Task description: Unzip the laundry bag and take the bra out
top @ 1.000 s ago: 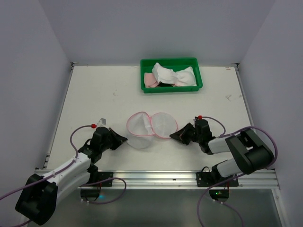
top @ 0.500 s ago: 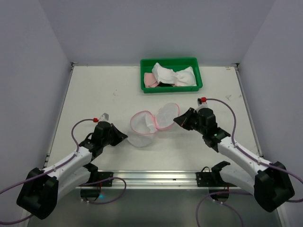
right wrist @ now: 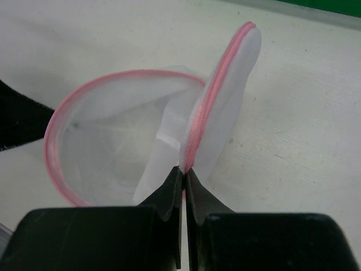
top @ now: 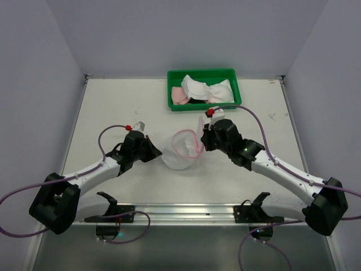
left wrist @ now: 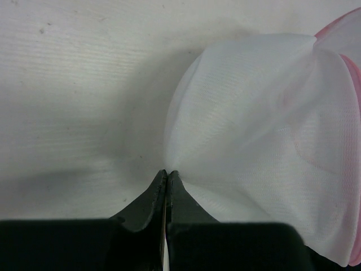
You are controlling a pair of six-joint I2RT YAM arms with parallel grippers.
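Observation:
The laundry bag [top: 180,152] of white mesh lies open mid-table, its pink-trimmed mouth [right wrist: 84,113] facing up and right. My left gripper [top: 159,156] is shut on the mesh of the bag's left side [left wrist: 265,141], pinching a fold at its fingertips [left wrist: 167,172]. My right gripper [top: 203,141] is shut on the pink zipper rim of the round lid [right wrist: 225,84], which stands upright on edge. Inside the bag I see only a white label. The bra [top: 206,90], white with pale pink parts, lies in the green tray [top: 237,103] at the back.
The green tray stands against the back wall, just beyond the right gripper. Cables loop from both wrists. Grey walls enclose the table on three sides, and a metal rail runs along the near edge.
Both arms have reached farther onto the table. The right gripper has swung the lid from flat to upright and carried it up and back; the bag has shifted slightly that way too.

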